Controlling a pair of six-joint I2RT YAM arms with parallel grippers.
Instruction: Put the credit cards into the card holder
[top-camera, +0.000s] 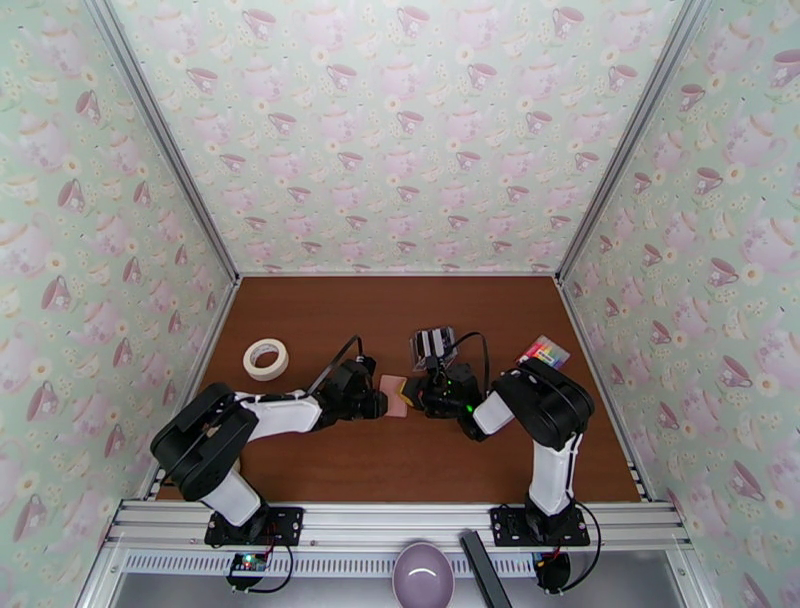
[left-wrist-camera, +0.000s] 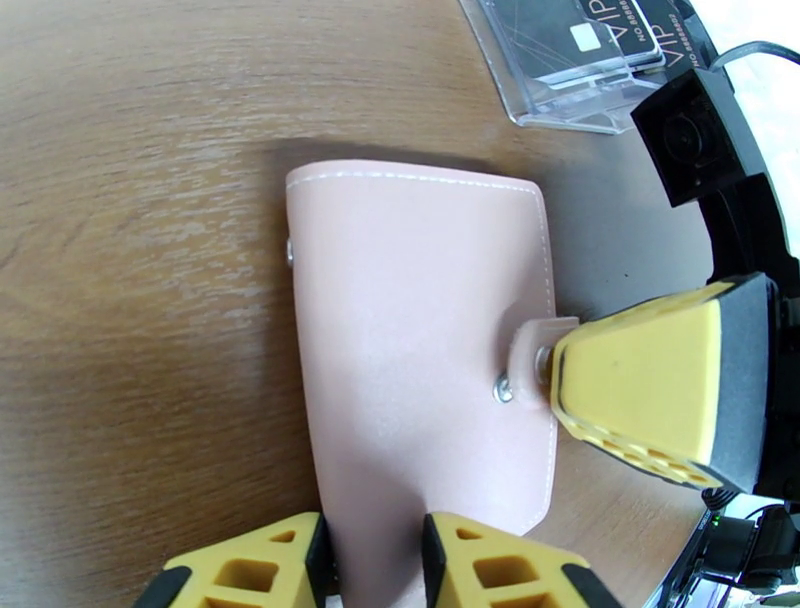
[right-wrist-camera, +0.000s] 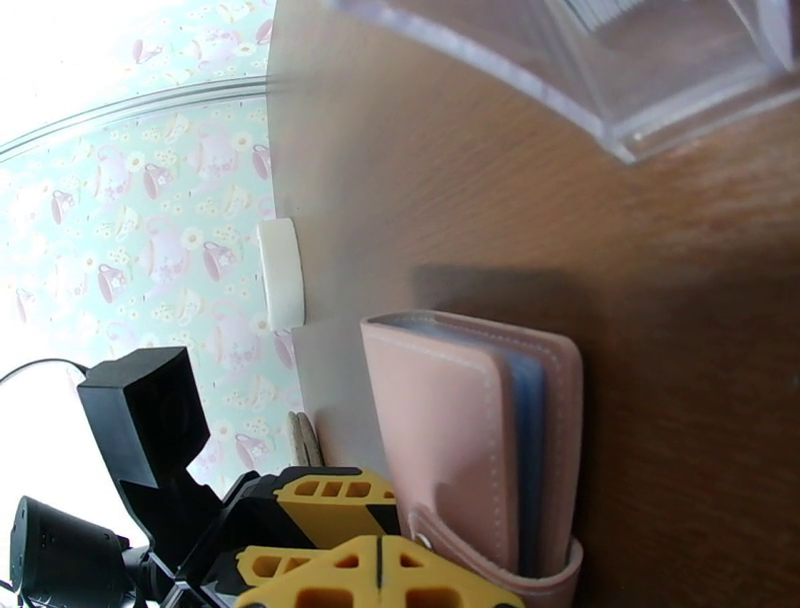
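Note:
The pink card holder (left-wrist-camera: 420, 330) lies closed and flat on the brown table, between the two arms (top-camera: 394, 396). My right gripper (left-wrist-camera: 548, 365) is shut on its snap tab, and in the right wrist view (right-wrist-camera: 380, 572) its yellow pads meet at the tab. There the front cover stands slightly off the bluish pockets (right-wrist-camera: 528, 450). My left gripper (left-wrist-camera: 375, 572) sits over the holder's near edge, fingertips a narrow gap apart with pink leather showing between them. Black credit cards (left-wrist-camera: 600, 40) stand in a clear rack (top-camera: 433, 345) just behind the holder.
A roll of white tape (top-camera: 266, 359) lies at the left of the table. A multicoloured striped pad (top-camera: 543, 352) rests near the right wall. A purple bowl (top-camera: 422, 575) sits below the front rail. Metal frame posts and patterned walls close in three sides.

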